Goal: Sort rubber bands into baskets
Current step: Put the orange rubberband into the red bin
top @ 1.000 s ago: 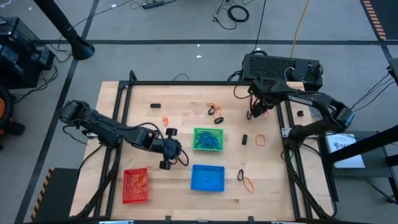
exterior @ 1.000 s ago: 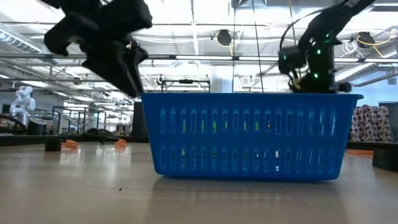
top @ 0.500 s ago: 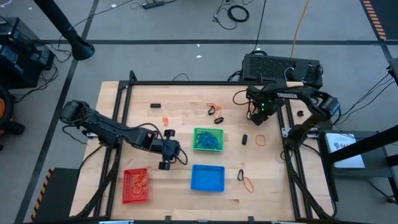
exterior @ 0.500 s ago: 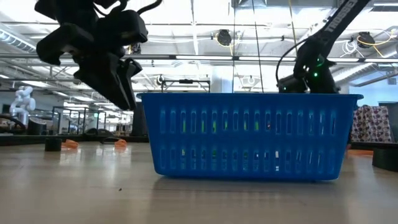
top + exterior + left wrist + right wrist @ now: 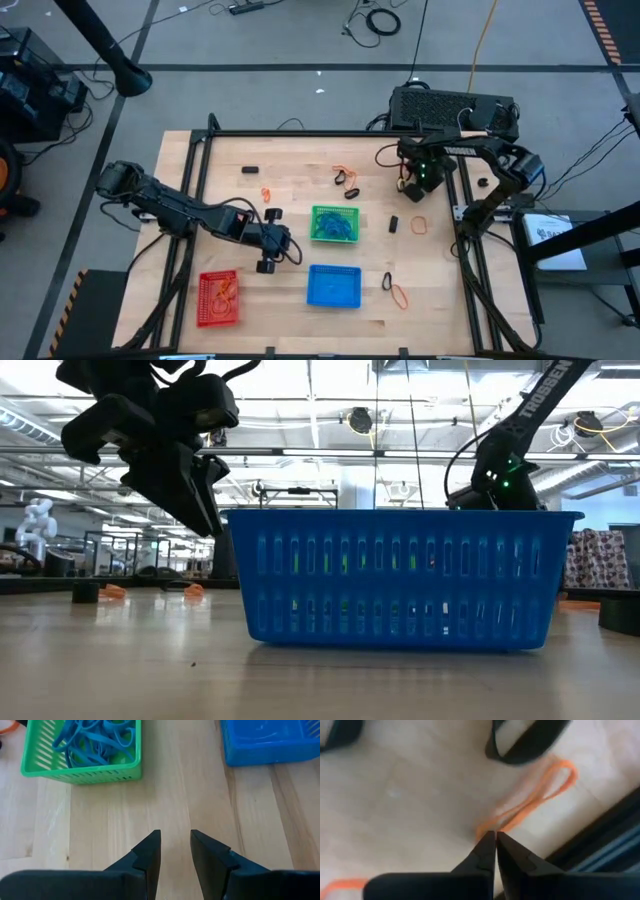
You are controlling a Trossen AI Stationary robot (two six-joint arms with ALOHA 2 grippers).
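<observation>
An orange rubber band [image 5: 532,800] lies on the wooden table [image 5: 300,160] near its far right corner, and the right gripper [image 5: 495,839] has its two fingertips pressed together on that band's near end; the pinch looks closed on the loop, though the band itself is hard to pick out from overhead under the gripper [image 5: 412,183]. A black band [image 5: 525,742] just beyond it is cut off by the wrist picture's edge. More bands are scattered about: an orange and black cluster [image 5: 346,177] behind the green basket [image 5: 335,224], an orange loop [image 5: 419,224] to that basket's right, a black one [image 5: 387,281] and an orange one [image 5: 400,295] to the right of the blue basket [image 5: 333,285], and a small orange one [image 5: 266,193] left of centre. The green basket holds a heap of blue bands [image 5: 97,740]; the red basket [image 5: 218,298] at the near left corner holds orange ones, too small to count. In the low view the blue basket's wall [image 5: 405,578] fills the middle and hides most of the table behind it, including the right gripper's tip. The right arm reaches in from the far right, folded back on itself with its wrist pointed down. The left arm stretches from the left edge toward the middle, its gripper [image 5: 175,852] hovering above bare wood to the left of the green and blue baskets, fingers partly apart and holding nothing.
</observation>
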